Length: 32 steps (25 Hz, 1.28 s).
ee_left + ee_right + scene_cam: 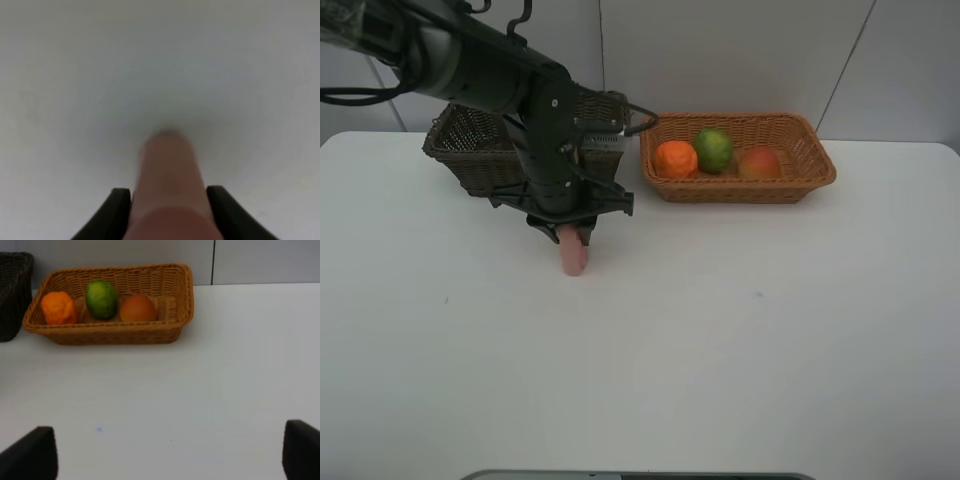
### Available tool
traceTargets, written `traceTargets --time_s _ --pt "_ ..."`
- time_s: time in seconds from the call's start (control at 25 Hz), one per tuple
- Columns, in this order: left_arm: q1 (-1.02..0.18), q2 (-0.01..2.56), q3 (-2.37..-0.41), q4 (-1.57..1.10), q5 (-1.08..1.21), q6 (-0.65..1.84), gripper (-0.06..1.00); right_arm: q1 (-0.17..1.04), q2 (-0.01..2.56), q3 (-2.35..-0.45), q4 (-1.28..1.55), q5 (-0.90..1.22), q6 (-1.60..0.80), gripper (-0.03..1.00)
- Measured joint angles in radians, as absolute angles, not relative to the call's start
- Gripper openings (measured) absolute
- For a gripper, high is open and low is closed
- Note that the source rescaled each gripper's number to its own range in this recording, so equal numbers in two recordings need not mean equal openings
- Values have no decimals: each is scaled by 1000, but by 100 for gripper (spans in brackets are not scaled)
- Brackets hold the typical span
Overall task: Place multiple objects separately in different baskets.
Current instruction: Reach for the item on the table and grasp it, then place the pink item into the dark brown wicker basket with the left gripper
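My left gripper (570,236) is shut on the pink bottle (573,256), which hangs lengthwise from it just in front of the dark brown basket (470,152), its lower end at or just above the table. In the left wrist view the bottle (167,165) sits between both fingers (120,200). The orange-tan basket (810,172) holds the tangerine (676,159), lime (714,150) and peach-like fruit (759,162). My right gripper (167,460) is open and empty over bare table, facing that basket (115,331). The cup and pump bottle are not visible.
The left arm (500,80) reaches over the dark brown basket and hides part of its inside. The white table (740,340) stretches to the front and right. A wall stands close behind the baskets. The dark basket's edge (12,295) shows in the right wrist view.
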<state>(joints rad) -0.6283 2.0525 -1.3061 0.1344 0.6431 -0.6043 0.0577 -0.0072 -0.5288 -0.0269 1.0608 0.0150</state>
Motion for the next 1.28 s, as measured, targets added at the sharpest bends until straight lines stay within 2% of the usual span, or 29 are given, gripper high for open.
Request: traceTargets --time_s 0.84,1.28 --pt "-628 2049 -1309 134 673 -604 39 58 -7 -529 -27 1061 15 100" --pt "-615 1925 -1378 138 736 -525 39 58 -7 -529 -27 1061 15 100"
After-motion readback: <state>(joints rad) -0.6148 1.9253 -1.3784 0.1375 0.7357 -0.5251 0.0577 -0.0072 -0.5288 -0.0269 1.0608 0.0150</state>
